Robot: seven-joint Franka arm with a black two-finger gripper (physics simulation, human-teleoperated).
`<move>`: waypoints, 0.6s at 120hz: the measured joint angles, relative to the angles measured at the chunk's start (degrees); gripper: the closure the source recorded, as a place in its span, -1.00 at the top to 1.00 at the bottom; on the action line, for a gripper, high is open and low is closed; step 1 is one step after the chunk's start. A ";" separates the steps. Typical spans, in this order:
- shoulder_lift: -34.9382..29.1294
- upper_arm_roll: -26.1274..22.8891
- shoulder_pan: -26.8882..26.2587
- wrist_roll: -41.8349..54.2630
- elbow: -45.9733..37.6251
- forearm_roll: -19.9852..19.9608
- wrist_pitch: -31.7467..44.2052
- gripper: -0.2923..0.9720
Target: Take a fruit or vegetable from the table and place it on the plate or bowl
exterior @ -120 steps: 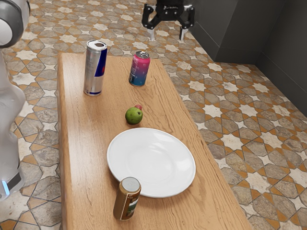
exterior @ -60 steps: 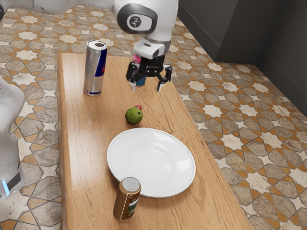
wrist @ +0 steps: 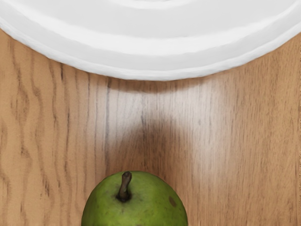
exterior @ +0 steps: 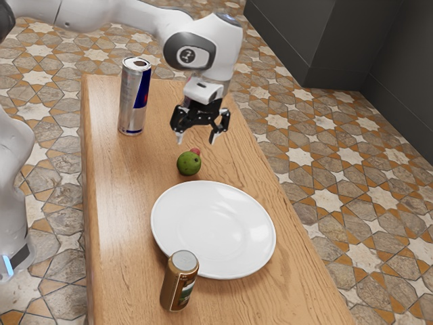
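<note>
Over to the wooden table (exterior: 115, 203). Poised with the gripper (exterior: 195, 139) just above the green pear (exterior: 189, 163), at its twelve o'clock in the exterior view. Lined up for a straight drop, by the look of it. Fingers spread wide, clear of the fruit, gripping nothing, touching nothing. Stem-up on bare wood for the pear, right under the hand in the wrist view, apart from the white plate (exterior: 223, 233) at the plate's eleven o'clock. Probably a short carry. Off at the pear's ten o'clock, a tall silver-blue can (exterior: 134, 95). At the plate's seven o'clock, just beside the rim, a brown can (exterior: 179, 280), worth steering clear of.
</note>
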 joint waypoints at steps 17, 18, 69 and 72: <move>-0.20 0.55 -0.03 -0.22 -2.09 0.31 0.61 0.54; -0.21 0.57 -0.02 -0.24 -2.18 0.32 0.64 0.54; -0.24 1.12 -0.50 -0.68 -7.00 0.52 2.75 0.54; -0.24 1.12 -0.42 -0.70 -7.04 0.52 2.86 0.54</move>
